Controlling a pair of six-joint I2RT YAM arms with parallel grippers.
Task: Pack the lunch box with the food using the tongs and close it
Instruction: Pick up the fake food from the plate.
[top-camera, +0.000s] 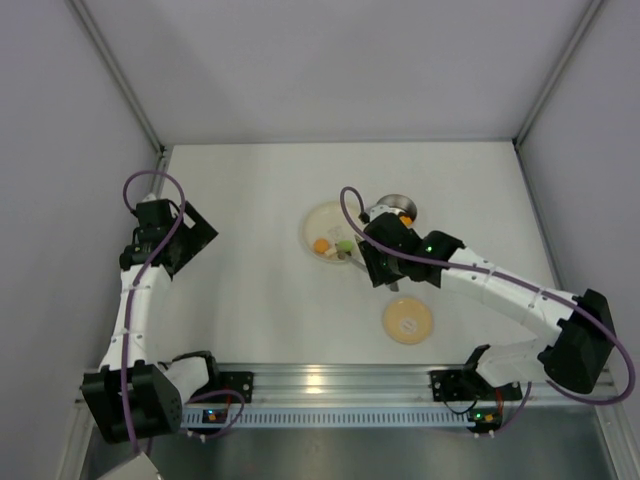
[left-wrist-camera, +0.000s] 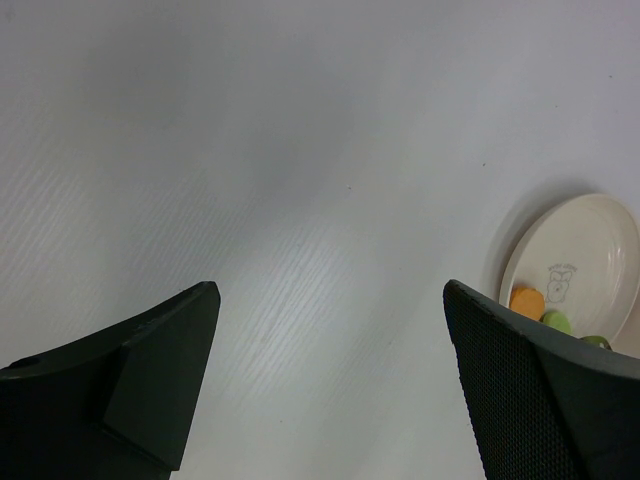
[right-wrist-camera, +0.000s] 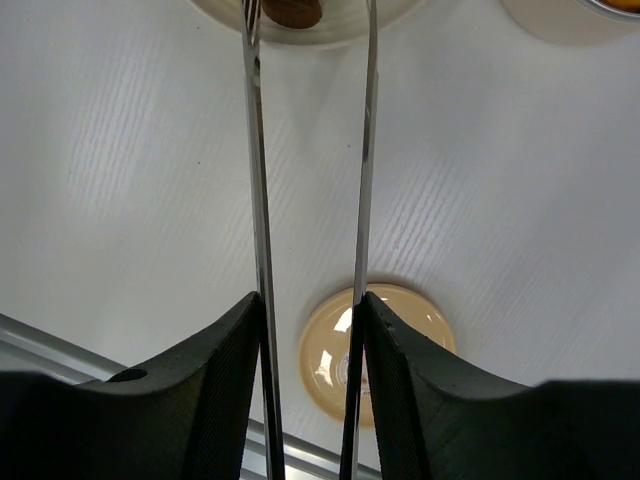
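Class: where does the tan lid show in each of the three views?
Top external: lid lower right of centre, below the plate.
Left wrist: not in it.
Right wrist: lid bottom centre, behind the tongs held in the right gripper.
Shared landmark: the plate, in all three views.

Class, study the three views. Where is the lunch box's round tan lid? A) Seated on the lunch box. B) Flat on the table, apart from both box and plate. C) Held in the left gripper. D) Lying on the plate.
B: the lid lies flat on the table, on the near side of the plate and well apart from the uncovered lunch box.
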